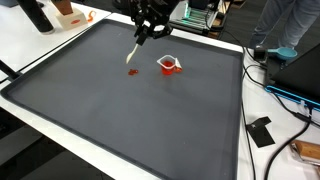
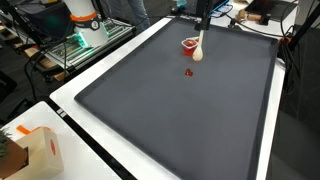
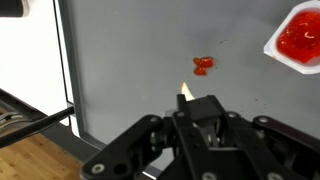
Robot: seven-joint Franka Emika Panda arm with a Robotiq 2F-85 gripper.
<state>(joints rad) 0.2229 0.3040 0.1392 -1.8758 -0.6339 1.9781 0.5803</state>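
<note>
My gripper (image 3: 196,108) is shut on a pale spoon-like utensil (image 3: 185,92), whose light tip pokes out past the jaws. In both exterior views the utensil (image 1: 137,50) (image 2: 199,46) hangs down from the gripper (image 1: 148,30) (image 2: 200,22) above the dark mat (image 1: 120,120). A small red blob (image 3: 203,66) (image 1: 133,72) (image 2: 189,72) lies on the mat just beyond the tip; I cannot tell if the tip touches the mat. A white cup of red stuff (image 3: 298,38) (image 1: 169,65) (image 2: 189,44) stands close beside it.
The mat (image 2: 180,120) covers a white table (image 1: 30,115). A wooden item and box (image 1: 68,15) sit at one far corner. Cables and a black device (image 1: 262,131) lie along the table's side. A person stands behind.
</note>
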